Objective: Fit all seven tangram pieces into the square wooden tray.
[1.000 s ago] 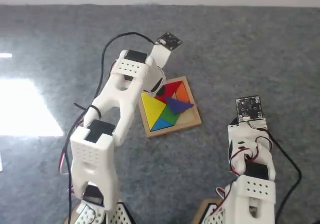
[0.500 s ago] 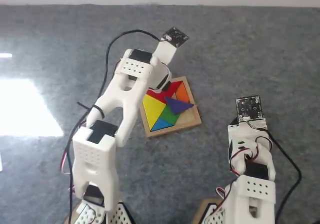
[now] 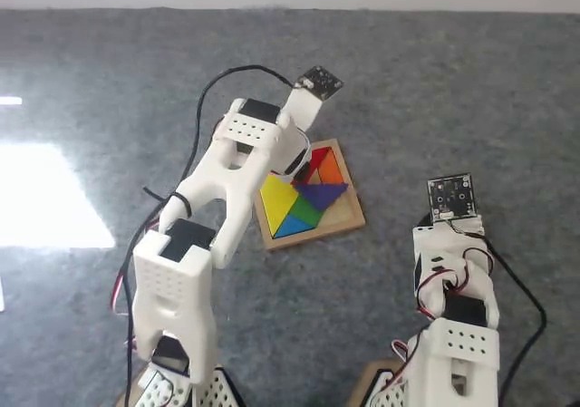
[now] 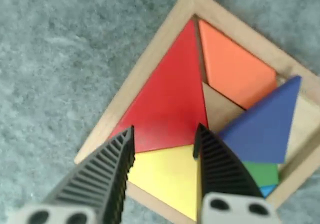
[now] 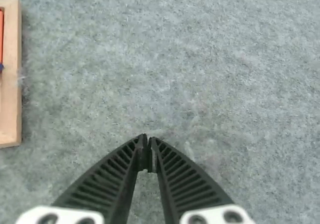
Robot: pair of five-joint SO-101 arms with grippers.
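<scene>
While hovering with left end effector (image 4: 165, 131) open and empty over red piece (image 4: 165, 99), risked shoving askew blue piece (image 4: 265, 126), just beyond it, onto tray (image 4: 146, 69) rim, not into gap (image 4: 220, 107).

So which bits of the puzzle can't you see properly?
- High view: the left arm covers the wooden tray's far-left corner, so the pieces cannot be counted.
- Left wrist view: the jaws hide part of the yellow triangle, and the picture's edge cuts off the tray's corners.
- Right wrist view: the edge cuts off most of the tray.
</scene>
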